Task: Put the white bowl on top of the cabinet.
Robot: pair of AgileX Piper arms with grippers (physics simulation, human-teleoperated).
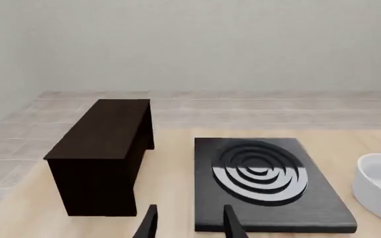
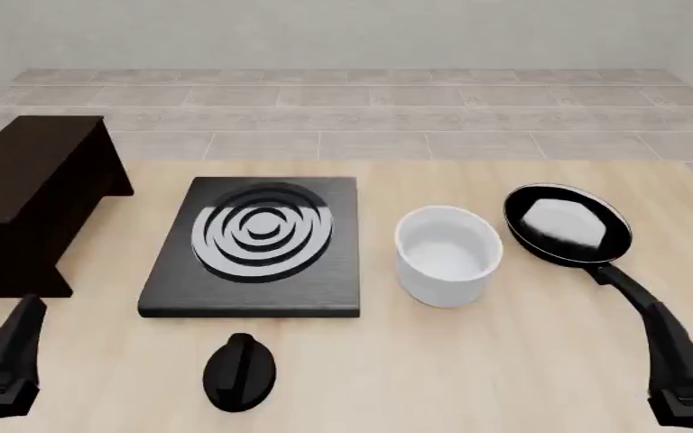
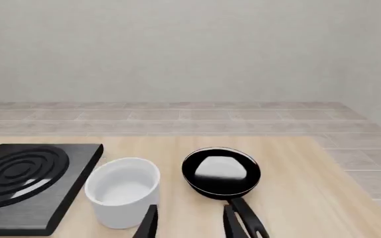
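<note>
Dark brown wood makes up the cabinet (image 2: 28, 194), which stands at the far left of the pale desk (image 2: 467, 361), its flat top bare. Below it in the front view, at the desk's near left corner, the left gripper (image 2: 4, 361) hangs over the desk; the left wrist view shows its two fingers (image 1: 149, 225) spread apart with nothing between them, pointing toward the gap between cabinet and stove slab (image 2: 256, 245). That black slab, with white concentric rings, lies flat just right of the cabinet, apart from it. Near its front edge sits a small black knob (image 2: 239, 371), alone on the desk.

Right of the slab, just beside it but not touching, stands the white bowl (image 2: 448, 255), upright on the desk near the middle. Next comes the black frying pan (image 2: 566, 224), close to the bowl's right side, a white reflection inside and its handle running toward the near right corner. There the right gripper (image 2: 684, 379) hovers near the handle's end; in the right wrist view its fingers (image 3: 149, 225) stand apart and hold nothing, with the bowl and pan ahead of them.
</note>
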